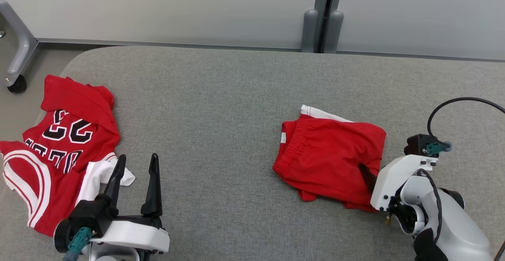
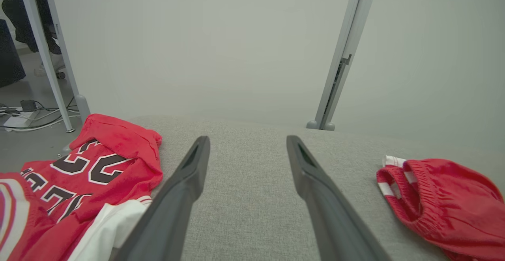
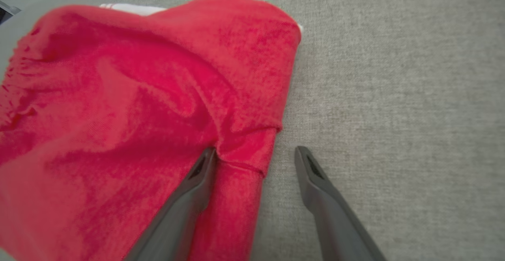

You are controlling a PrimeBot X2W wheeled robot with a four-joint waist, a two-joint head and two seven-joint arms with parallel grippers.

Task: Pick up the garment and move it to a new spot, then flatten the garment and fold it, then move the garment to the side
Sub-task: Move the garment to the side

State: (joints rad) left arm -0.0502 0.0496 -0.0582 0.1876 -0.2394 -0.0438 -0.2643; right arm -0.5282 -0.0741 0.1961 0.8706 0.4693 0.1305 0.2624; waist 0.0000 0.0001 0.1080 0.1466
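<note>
Grey table point(image 1: 221, 107) lies under the right gripper point(image 3: 255, 152), wide open astride an edge of the folded red shorts point(image 1: 331, 154) on its right part. Closing here may pinch only the top layer, and then the fold opens. The left gripper point(image 1: 137, 156), wide too, sits beside the jersey point(image 1: 59, 146).

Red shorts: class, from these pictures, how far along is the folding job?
Looks done: the red shorts lie folded over, fairly flat, on the grey table. In hand: the open right gripper straddles their edge, gripping nothing yet. To do: moving them aside. The crumpled jersey lies by the open left gripper.
</note>
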